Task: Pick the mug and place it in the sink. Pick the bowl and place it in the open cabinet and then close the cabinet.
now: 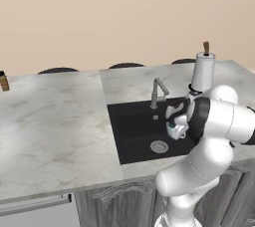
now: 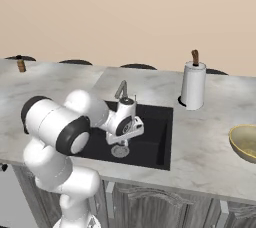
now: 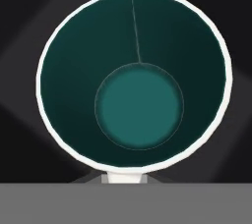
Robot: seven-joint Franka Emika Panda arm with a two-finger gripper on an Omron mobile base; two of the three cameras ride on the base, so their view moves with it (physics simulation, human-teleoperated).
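Marble-patterned grey bench [image 1: 50,121] runs across the left side, with a small brown object [image 1: 4,81] standing at its far left edge. Moving right, the black sink [image 1: 134,131] sits recessed in the bench, a grey faucet [image 1: 158,91] behind it and a round silver drain [image 1: 159,146] on its floor. Over the right half of the basin the white arm reaches down, and the mug [image 1: 176,130] hangs under its hand, above the sink floor and just right of the drain. The fingers [image 1: 175,121] are pressed nearly together, pinching the mug, it seems by its handle; the exact contact is hidden. From the hand view the mug [image 3: 133,83] shows its teal inside, mouth facing the hand, so its long axis runs along the fingers, roughly upright. It looks light, stiff, smooth and chippable; it should be set down gently. Further right stands a white paper roll [image 2: 193,86], and at the far right the tan bowl [image 2: 244,142] rests on the bench, mouth up; I would grip it by its rim.
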